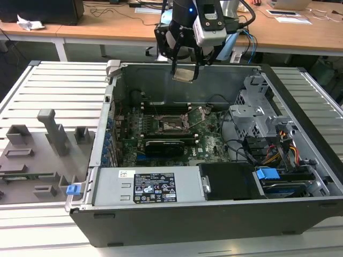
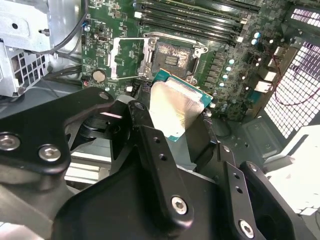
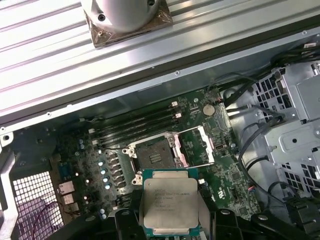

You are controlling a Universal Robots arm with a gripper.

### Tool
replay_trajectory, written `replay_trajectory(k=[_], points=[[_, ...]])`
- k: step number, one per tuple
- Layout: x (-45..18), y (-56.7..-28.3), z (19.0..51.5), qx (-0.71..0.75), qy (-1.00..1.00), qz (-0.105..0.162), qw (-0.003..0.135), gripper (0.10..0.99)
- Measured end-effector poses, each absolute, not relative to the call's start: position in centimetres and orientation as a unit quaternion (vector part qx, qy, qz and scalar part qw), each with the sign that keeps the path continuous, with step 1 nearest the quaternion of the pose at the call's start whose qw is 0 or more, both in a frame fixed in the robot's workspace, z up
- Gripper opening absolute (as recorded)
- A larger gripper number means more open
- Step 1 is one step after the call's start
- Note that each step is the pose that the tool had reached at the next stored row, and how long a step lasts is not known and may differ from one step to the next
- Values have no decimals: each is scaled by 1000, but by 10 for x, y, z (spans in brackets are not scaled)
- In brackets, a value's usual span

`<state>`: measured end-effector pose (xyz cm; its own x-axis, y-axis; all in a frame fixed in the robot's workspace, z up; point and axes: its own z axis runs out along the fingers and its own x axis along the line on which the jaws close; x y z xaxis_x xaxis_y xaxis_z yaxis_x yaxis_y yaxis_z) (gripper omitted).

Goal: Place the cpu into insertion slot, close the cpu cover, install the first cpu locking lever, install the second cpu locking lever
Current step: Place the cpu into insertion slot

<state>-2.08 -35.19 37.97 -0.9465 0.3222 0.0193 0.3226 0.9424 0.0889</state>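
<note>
Gripper (image 1: 185, 68): above the open computer case (image 1: 187, 217), jaws clamped on the cpu.
Cpu (image 1: 184, 75): held in the air, well clear of the board; its metal face shows in both wrist views.
Insertion slot (image 3: 154, 157): bare, dark centre exposed, set in the green motherboard (image 3: 235, 175).
Cpu cover (image 3: 196, 146): swung open, lying just beside the slot.
Case: rests on the slatted worktop (image 1: 59, 91).

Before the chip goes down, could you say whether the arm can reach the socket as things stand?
Probably yes: the cover stands open beside the socket, with nothing between it and the claw's chip.
</note>
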Motion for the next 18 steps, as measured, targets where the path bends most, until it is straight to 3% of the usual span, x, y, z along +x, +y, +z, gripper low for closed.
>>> replay_trajectory(k=[18], points=[[-21, -352, 380, -214, -976, -45, 0, 525]])
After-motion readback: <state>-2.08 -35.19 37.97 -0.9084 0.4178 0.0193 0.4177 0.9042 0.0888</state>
